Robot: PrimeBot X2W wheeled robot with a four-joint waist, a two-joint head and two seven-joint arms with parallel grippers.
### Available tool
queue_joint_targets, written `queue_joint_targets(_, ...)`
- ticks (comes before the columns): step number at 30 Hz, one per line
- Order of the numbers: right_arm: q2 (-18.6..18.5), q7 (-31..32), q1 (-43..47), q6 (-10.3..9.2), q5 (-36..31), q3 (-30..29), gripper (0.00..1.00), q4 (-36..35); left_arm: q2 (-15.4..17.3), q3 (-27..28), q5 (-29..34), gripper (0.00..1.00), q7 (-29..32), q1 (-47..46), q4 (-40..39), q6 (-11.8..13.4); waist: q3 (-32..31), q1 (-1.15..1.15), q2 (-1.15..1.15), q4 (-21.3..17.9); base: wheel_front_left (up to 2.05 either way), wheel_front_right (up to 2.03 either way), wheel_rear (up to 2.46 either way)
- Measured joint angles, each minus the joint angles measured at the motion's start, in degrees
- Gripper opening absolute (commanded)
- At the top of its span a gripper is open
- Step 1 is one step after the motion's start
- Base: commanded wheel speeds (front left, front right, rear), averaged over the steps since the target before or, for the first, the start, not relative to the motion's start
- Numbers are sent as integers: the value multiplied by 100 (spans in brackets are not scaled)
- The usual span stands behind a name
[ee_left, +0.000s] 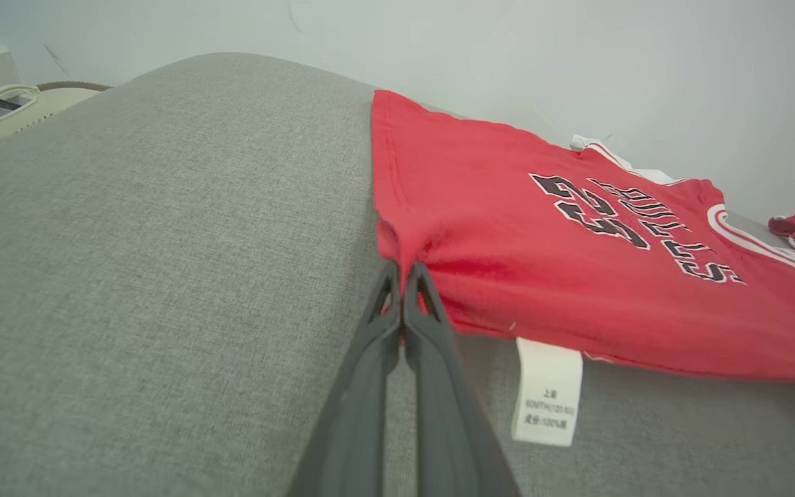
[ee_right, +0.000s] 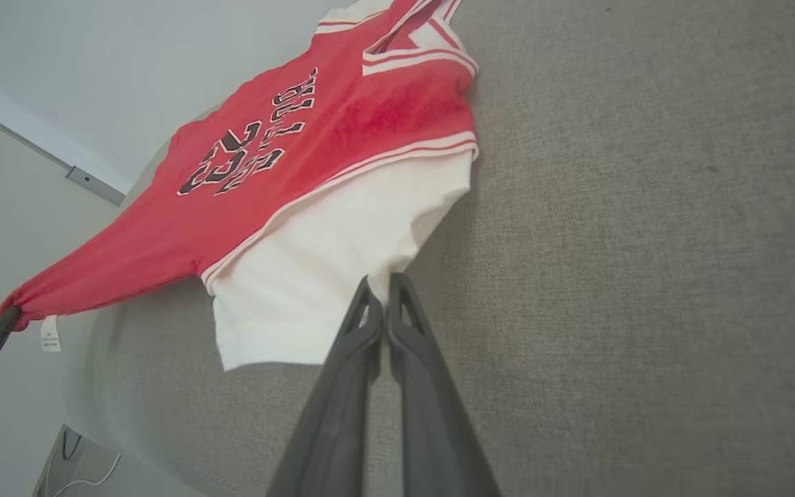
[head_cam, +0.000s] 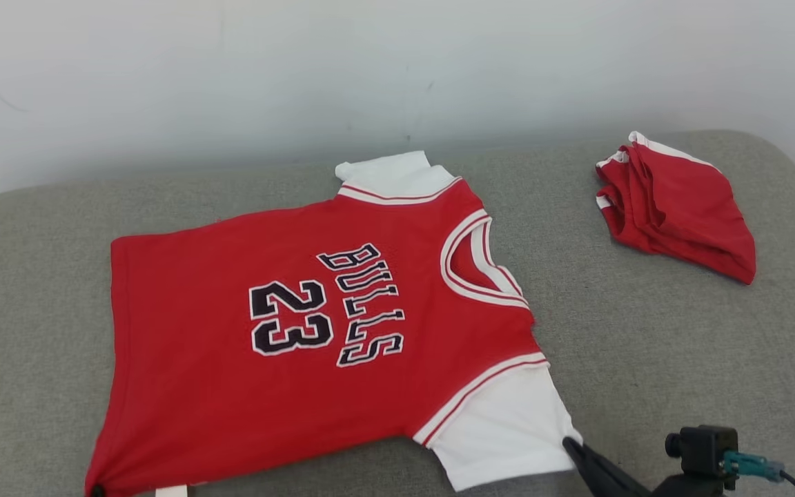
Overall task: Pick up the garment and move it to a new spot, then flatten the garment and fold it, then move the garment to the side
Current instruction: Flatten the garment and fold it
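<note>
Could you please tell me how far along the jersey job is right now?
The jersey lies spread out, print up, on the grey cushion, so moving and flattening look largely done. In hand: the left gripper is pinched on a hem corner and the right gripper on the edge of the white sleeve. No fold shows yet, so folding and setting it aside remain.
</note>
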Motion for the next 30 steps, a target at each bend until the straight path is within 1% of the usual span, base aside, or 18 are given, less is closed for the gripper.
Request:
queue_joint_targets(10,57,953,872,0,0,-313,0,-510,-176,320,290,0,0,170,299,-166,-97,0,0,72,0,0,0)
queue_joint_targets(14,221,1098,987,-1,-174,-423,0,-623,-223,404,358,0,1,166,414,-200,-89,0,0,44,0,0,0)
queue_joint_targets(20,416,973,917,-1,-463,-632,0,-832,-270,494,454,0,0,53,558,-298,-49,1,0,6,0,0,0)
queue_joint_targets(24,536,715,524,-1,-593,-801,0,-894,-279,494,560,0,0,-151,611,-353,19,1,0,-4,0,0,0)
queue_joint_targets(27,539,656,285,-1,-701,-805,0,-836,-274,487,589,0,0,-236,644,-392,48,1,1,-15,0,0,0)
queue_joint_targets(30,619,613,-75,-1,-722,-809,0,-680,-268,454,614,0,1,-397,675,-401,90,1,1,-20,0,0,0)
